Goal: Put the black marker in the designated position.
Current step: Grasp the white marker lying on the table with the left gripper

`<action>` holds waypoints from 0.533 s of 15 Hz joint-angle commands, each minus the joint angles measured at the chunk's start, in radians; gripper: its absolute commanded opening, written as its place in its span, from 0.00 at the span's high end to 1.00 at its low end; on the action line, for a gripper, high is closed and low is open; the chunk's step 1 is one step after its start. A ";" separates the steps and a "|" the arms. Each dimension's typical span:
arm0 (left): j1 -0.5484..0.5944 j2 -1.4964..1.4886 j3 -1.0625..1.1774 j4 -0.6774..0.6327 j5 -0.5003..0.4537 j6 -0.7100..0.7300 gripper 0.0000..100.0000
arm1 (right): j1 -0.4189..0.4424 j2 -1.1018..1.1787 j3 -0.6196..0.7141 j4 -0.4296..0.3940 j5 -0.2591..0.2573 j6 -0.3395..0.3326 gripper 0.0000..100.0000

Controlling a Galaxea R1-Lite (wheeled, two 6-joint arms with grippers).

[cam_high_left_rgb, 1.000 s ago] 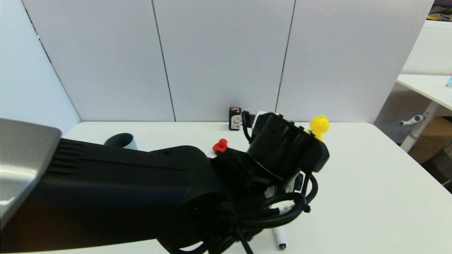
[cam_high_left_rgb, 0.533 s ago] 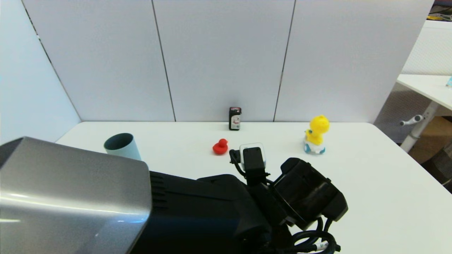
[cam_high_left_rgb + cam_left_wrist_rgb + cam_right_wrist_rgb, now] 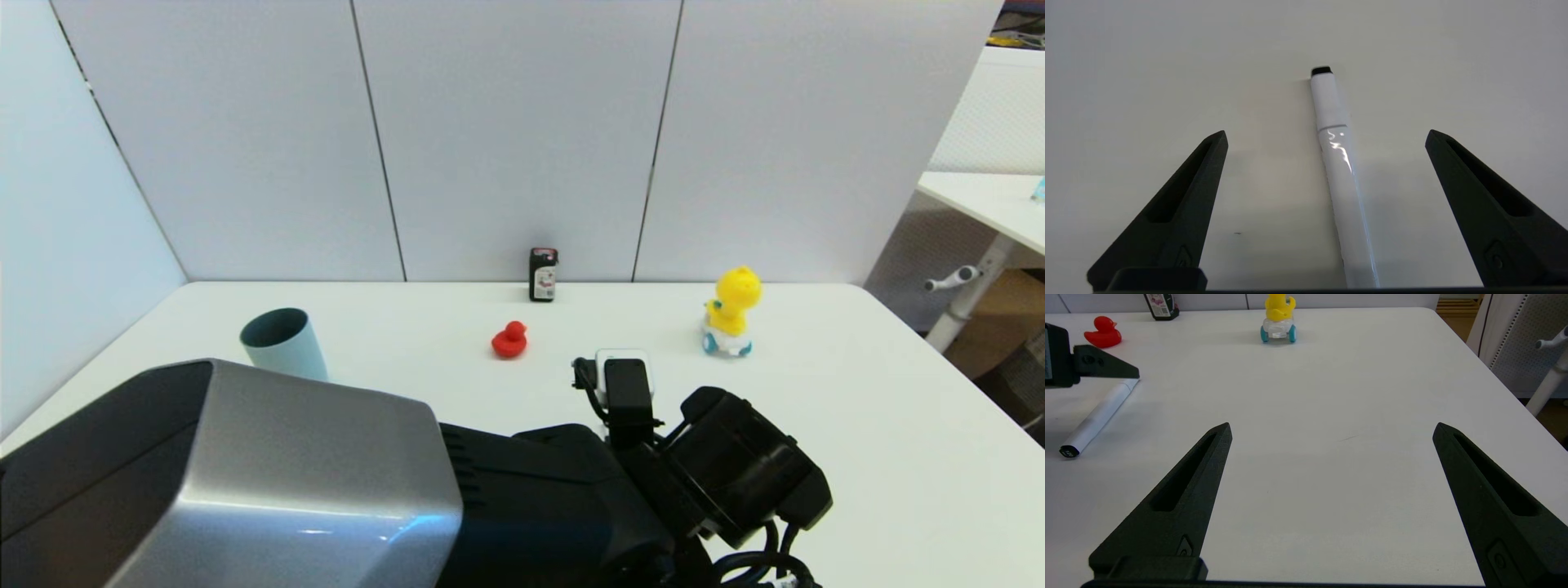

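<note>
left gripper [image 3: 1327,136]: wide open, empty, lowered from a second ago, straddling black marker [image 3: 1341,175]
black marker: flat on table [image 3: 1331,416], untouched
right gripper [image 3: 1331,428]: spread, idle
next: likely close
far: blue cup [image 3: 282,343]

- Head view: the left arm [image 3: 522,506] fully hides the black marker.
- Left wrist view: black marker [image 3: 1341,175] cut off at the 6 o'clock edge.
- Black bottle [image 3: 543,274]: label unreadable.
</note>
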 commanded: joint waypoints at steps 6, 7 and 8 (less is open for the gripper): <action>-0.013 0.049 -0.007 0.000 0.005 -0.013 0.00 | 0.000 0.000 -0.001 -0.001 0.000 0.000 0.00; -0.013 0.054 -0.007 0.000 0.005 -0.014 0.00 | 0.000 0.002 0.000 -0.001 0.000 0.000 0.00; -0.013 0.057 -0.007 0.000 0.005 -0.016 0.00 | 0.000 0.000 0.000 -0.001 0.000 0.000 0.00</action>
